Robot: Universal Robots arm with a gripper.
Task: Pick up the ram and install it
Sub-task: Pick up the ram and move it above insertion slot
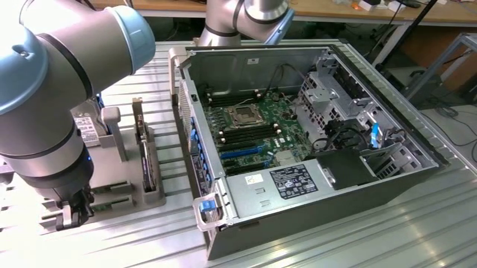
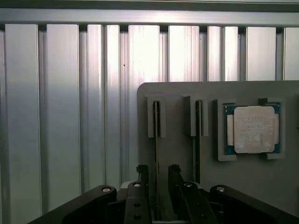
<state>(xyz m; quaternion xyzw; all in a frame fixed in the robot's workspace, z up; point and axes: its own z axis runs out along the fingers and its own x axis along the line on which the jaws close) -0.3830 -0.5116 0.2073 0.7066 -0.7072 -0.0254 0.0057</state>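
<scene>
The end effector [image 2: 158, 169] hangs low over the near end of a grey parts holder [image 2: 177, 140], jaws partly open, nothing gripped. The ram [image 2: 156, 135] stands on edge in a narrow slot of that holder and runs between the two fingers [image 2: 142, 173], apparently nearer one finger than the other. To do the grasp well, I judge the wrist should first be centred across the stick so both pads meet its flat faces together. It should then close squarely and lift straight along the slot, since a thin board tipped sideways could bind against the slot walls. Just beside it, in a parallel slot, stands a second thin board [image 2: 197, 135] whose kind I cannot tell. Beyond that a processor chip [image 2: 254, 129] lies flat in its own pocket. The holder rests on a ribbed aluminium table [image 2: 60, 116], bright with glare. Farther off on the same table an open computer case [image 1: 313, 223] lies on its side, its motherboard [image 1: 253, 139] facing up with an empty-looking processor socket [image 1: 244, 115] and a labelled power supply [image 1: 294, 181]. Behind it is a wooden workbench [image 1: 335, 11].
</scene>
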